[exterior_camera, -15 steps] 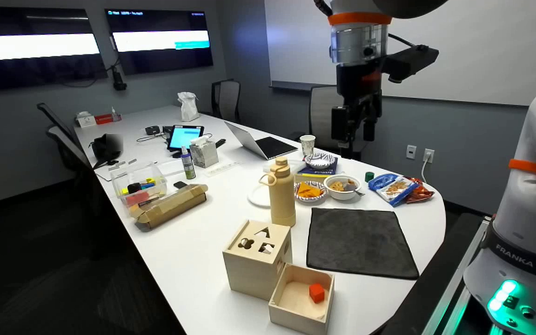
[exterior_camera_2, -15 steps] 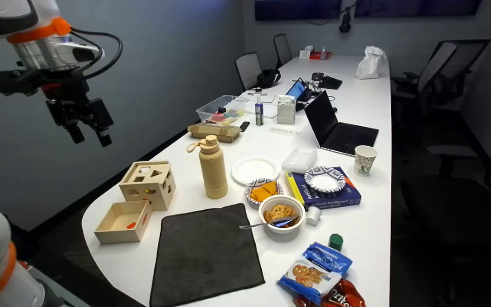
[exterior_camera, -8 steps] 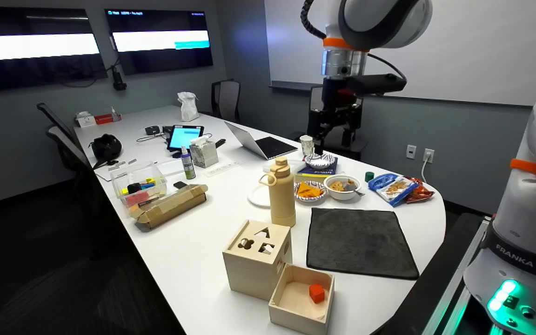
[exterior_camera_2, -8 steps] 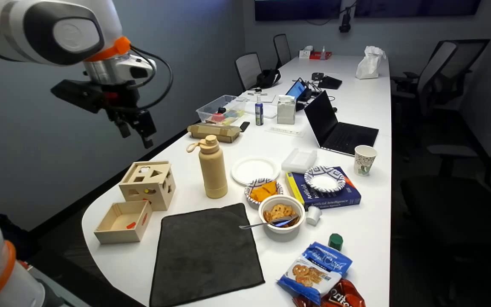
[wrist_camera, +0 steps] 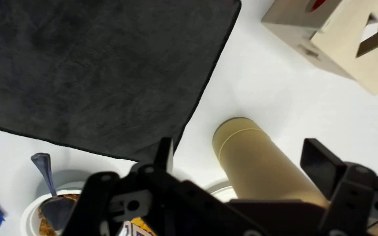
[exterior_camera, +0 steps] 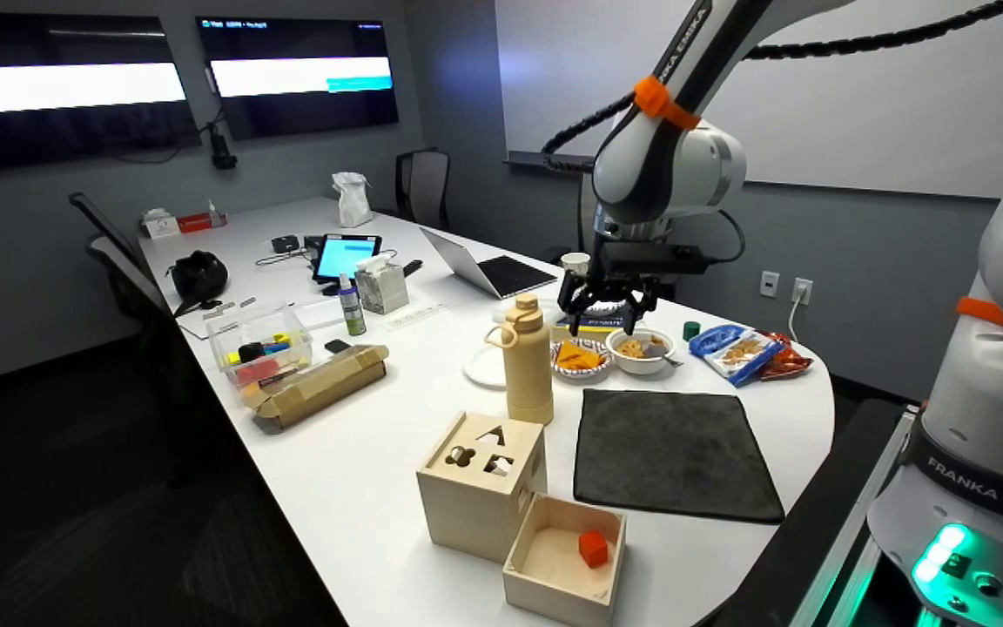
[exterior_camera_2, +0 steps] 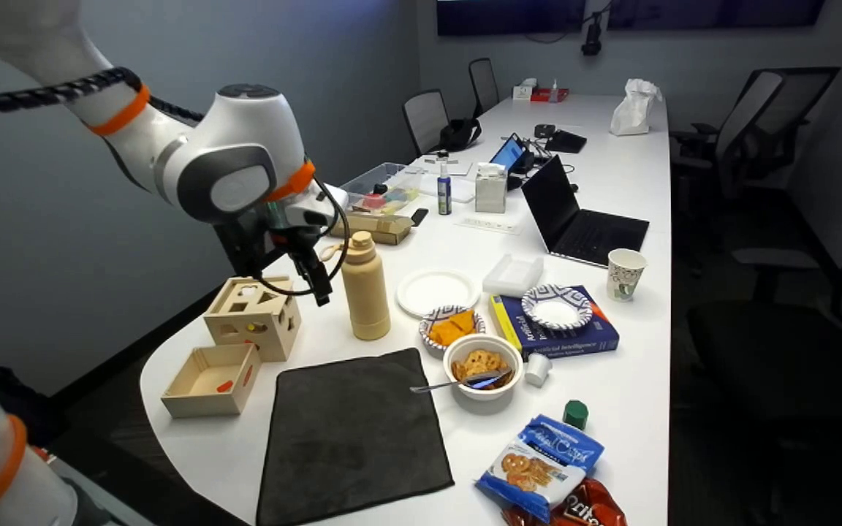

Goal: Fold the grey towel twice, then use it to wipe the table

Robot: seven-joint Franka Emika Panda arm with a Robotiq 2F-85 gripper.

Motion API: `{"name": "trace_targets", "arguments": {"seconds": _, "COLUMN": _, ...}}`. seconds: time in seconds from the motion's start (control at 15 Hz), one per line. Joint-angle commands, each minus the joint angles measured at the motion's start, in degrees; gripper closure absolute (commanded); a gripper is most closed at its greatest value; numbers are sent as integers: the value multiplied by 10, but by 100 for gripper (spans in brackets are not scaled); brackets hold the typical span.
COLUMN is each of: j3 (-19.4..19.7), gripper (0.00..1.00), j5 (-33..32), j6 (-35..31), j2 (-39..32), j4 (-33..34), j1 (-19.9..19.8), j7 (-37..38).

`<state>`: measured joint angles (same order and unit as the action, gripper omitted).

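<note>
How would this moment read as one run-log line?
grey towel: flat on table, unfolded | fingers: open, empty, not touching towel | bottle: upright beside towel | folds: none yet

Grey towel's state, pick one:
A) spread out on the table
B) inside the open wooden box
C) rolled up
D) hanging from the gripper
A: in both exterior views the grey towel lies spread out on the table, with the open gripper apart from it.

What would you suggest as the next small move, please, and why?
I'd probably shift the open hand sideways, toward the nearest corner of the grey towel, before lowering it. The towel lies flat and unfolded, and in the wrist view the tan bottle shows between the spread fingers, so dropping straight down might knock it.
</note>
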<state>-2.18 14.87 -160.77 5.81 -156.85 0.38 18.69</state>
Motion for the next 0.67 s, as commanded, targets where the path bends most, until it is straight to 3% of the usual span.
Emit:
{"name": "trace_targets", "arguments": {"seconds": 0.0, "j3": 4, "gripper": 0, "j5": -7, "j6": -81, "j2": -145, "j4": 65, "j1": -8, "j7": 69}}
{"name": "trace_targets", "arguments": {"seconds": 0.6, "j3": 97, "gripper": 0, "j5": 5, "j6": -101, "j2": -342, "j4": 217, "j1": 55, "j7": 144}}
